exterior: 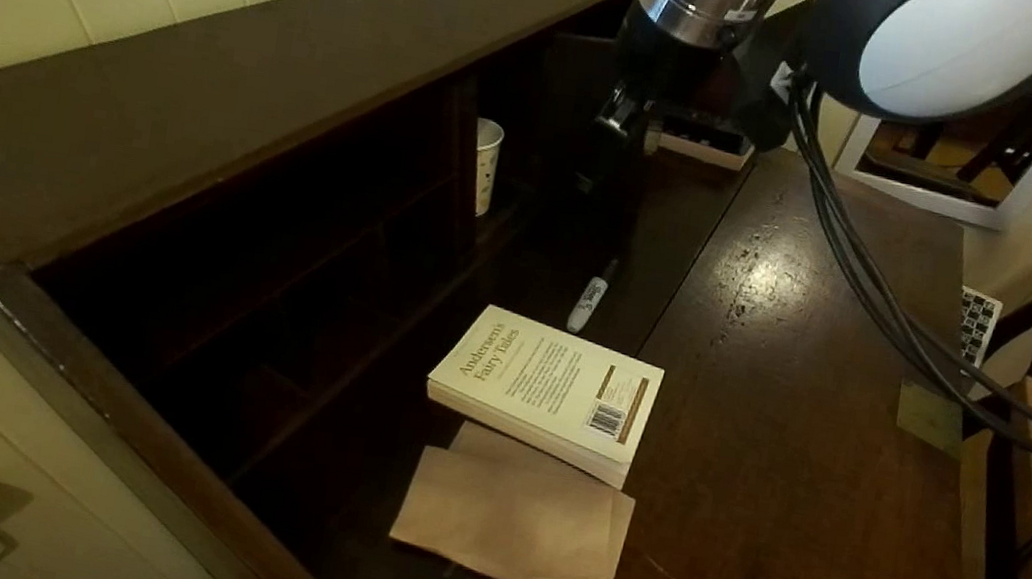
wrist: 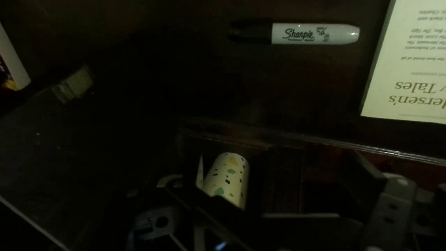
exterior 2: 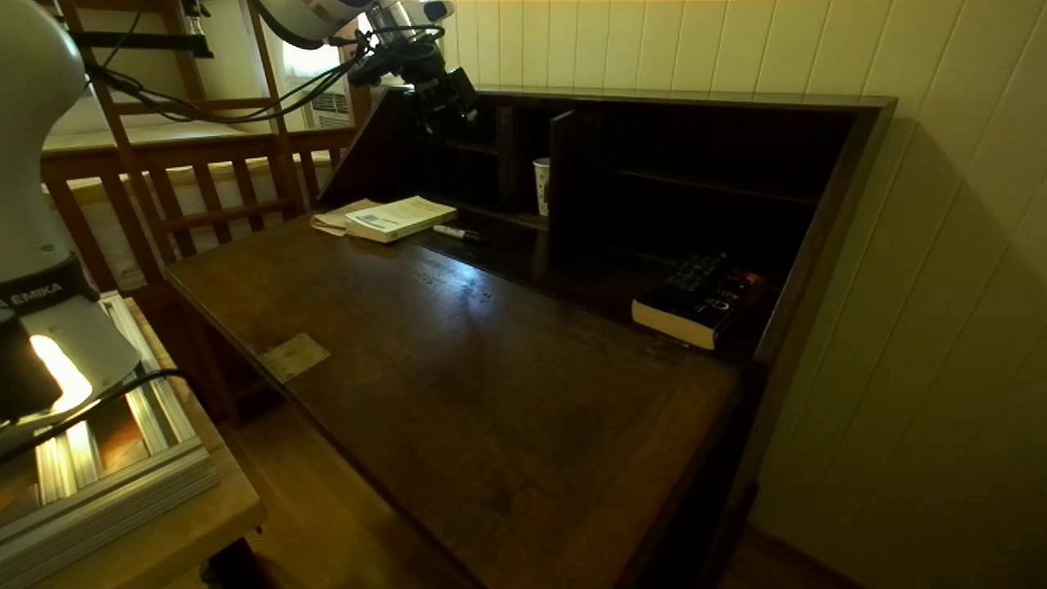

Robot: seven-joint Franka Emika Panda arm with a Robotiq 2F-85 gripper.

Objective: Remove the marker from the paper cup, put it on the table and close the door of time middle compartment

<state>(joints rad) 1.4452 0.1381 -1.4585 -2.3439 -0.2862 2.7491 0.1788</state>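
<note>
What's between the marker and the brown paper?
The paperback book lies between the marker and the brown paper; both exterior views show it.

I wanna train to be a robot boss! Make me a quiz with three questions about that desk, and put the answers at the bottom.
1. True or false: the tapered white paper cup with coloured spots stands upright.
2. Where is the pale Sharpie marker with a black cap?
A) in the cup
B) on the glossy dark brown wooden table, near the white paperback book
C) between the robot's jaws
3. Which step of the job is not yet done?

Key:
1. True.
2. B.
3. Closing the flat dark brown wooden door; it stands open.
</note>
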